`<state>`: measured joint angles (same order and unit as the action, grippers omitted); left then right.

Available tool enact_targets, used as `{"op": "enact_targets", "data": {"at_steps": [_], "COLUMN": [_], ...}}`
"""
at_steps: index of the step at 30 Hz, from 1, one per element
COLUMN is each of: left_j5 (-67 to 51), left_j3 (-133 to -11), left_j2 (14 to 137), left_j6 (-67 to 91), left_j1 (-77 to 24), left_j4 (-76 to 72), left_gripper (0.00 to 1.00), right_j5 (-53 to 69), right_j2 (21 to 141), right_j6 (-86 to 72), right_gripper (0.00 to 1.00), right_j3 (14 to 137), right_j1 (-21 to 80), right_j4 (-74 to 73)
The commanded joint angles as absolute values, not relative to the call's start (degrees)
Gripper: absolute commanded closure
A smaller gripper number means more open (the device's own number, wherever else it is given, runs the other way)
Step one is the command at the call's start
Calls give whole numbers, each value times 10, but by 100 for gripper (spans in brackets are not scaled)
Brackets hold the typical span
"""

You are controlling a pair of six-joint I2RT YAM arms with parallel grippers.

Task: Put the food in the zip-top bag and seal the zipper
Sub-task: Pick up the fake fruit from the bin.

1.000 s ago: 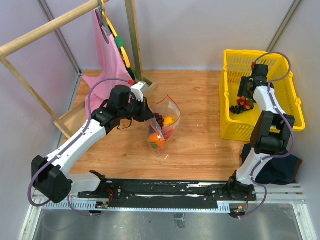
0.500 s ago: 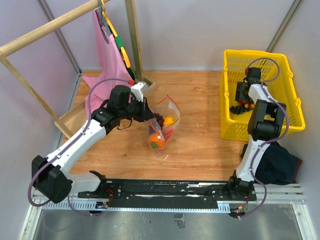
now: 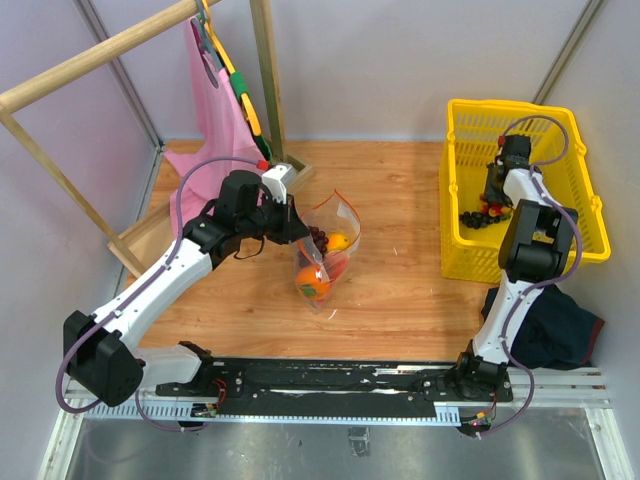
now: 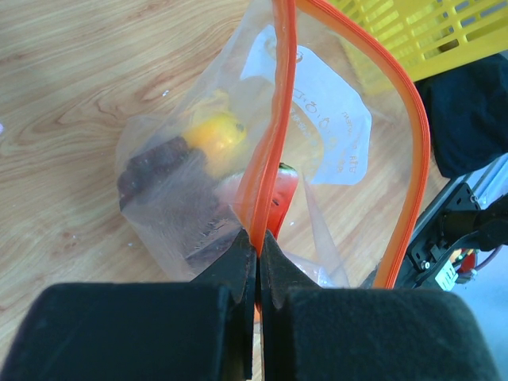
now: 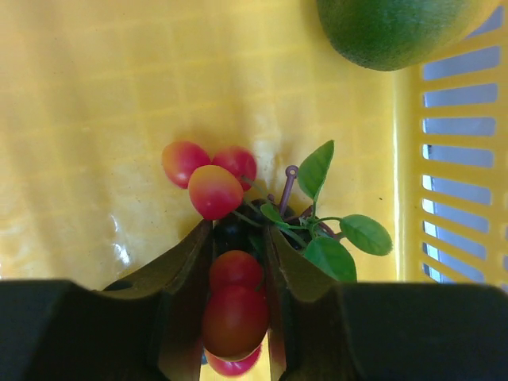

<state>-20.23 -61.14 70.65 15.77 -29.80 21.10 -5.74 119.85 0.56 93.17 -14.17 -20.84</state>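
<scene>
The clear zip-top bag [image 3: 326, 252] stands open on the wooden table. My left gripper [image 3: 296, 224] is shut on its orange-red zipper strip [image 4: 274, 135], as the left wrist view [image 4: 259, 244] shows. Through the plastic I see a dark purple grape bunch [image 4: 163, 171], a yellow-orange fruit [image 4: 216, 132] and a red watermelon piece [image 4: 282, 208]. My right gripper [image 3: 489, 205] is down in the yellow basket [image 3: 560, 240], with its jaws [image 5: 238, 226] closed around a bunch of red berries [image 5: 235, 311] with green leaves. A green and yellow fruit lies just beyond it.
A wooden rack with a pink cloth [image 3: 215, 110] stands at the back left. A dark cloth [image 3: 550, 330] lies at the front right, below the basket. More berries [image 3: 470, 219] lie in the basket.
My right arm has shifted its wrist inside the basket, first left and then slightly right. My left gripper and the bag have not moved.
</scene>
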Motion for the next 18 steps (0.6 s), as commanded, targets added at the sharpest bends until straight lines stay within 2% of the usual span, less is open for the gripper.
{"op": "enact_targets", "data": {"at_steps": [1,18], "left_j5": [-213,-215], "left_j3": [-609,-610], "left_j2": [695,691], "left_j6": [161,161], "left_j1": [-294,-294], "left_j4": [194,193], "left_gripper": [100,100], "right_j5": [-51,-10], "right_j2": [1129,911], "right_j6": [1,-17], "right_gripper": [99,99], "right_j3": [917,856], "right_j1": [-149,-135], "right_j4": [-206,-198]}}
